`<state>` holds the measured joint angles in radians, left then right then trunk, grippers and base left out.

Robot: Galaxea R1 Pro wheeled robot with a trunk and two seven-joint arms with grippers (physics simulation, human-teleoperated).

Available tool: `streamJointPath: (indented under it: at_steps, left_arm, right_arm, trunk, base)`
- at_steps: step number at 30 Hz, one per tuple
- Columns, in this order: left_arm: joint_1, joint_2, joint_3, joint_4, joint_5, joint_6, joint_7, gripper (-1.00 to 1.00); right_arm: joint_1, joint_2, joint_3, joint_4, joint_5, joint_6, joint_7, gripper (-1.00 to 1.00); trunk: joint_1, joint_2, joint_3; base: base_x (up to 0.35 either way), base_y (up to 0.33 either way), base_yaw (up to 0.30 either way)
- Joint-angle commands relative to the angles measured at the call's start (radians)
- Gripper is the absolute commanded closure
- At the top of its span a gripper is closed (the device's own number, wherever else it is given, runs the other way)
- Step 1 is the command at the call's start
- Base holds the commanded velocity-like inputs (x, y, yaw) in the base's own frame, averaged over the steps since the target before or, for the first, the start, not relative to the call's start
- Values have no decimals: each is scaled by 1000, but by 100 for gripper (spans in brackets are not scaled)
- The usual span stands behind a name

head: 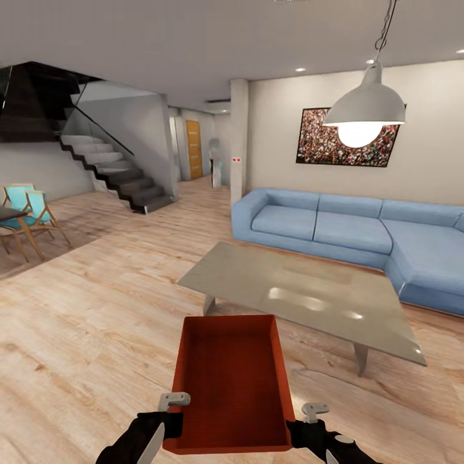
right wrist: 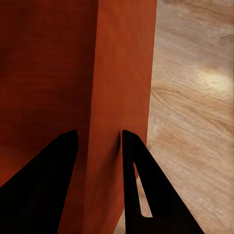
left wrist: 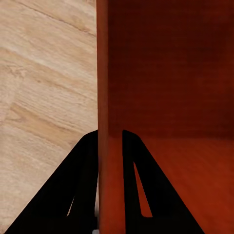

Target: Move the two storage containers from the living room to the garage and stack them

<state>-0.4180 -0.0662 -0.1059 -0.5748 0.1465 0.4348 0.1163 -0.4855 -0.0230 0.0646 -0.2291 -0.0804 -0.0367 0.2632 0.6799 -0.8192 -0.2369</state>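
I hold one red-orange storage container (head: 232, 380) in front of me, above the light wood-plank flooring of the living room. My left gripper (head: 173, 415) is shut on its left wall, one finger inside and one outside (left wrist: 105, 146). On the opposite wall my right gripper (head: 303, 422) is shut the same way (right wrist: 100, 141). The bin is open-topped and looks empty. The second container is out of view.
A glass coffee table (head: 303, 296) stands just beyond the bin. Behind it is the blue corner sofa (head: 361, 235). A pendant lamp (head: 364, 109) hangs at upper right. Stairs (head: 109, 167) and chairs (head: 29, 212) are at left, with a hallway and a wooden door (head: 194, 149) beyond.
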Motion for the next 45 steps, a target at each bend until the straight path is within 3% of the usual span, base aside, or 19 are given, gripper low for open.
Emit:
streamJointPath:
  at_steps: [1,20,45]
  left_arm:
    - [-1,5,-3,-2,-10,7,14,100]
    - [-1,5,-3,-2,-10,7,14,100]
    - [-1,5,-3,-2,-10,7,14,100]
  right_arm:
    - [-1,-3,13,1,-9,-3,1,100]
    - [-1,-3,14,1,-6,-5,-1,100]
    - [-1,-2,13,1,-6,-5,-1,100]
  trunk:
    - [-4,6,2]
    - [-77,139,61]
    - [-172,314,140]
  base:
    - [0,0,1]
    - [0,0,0]
    - [0,0,284]
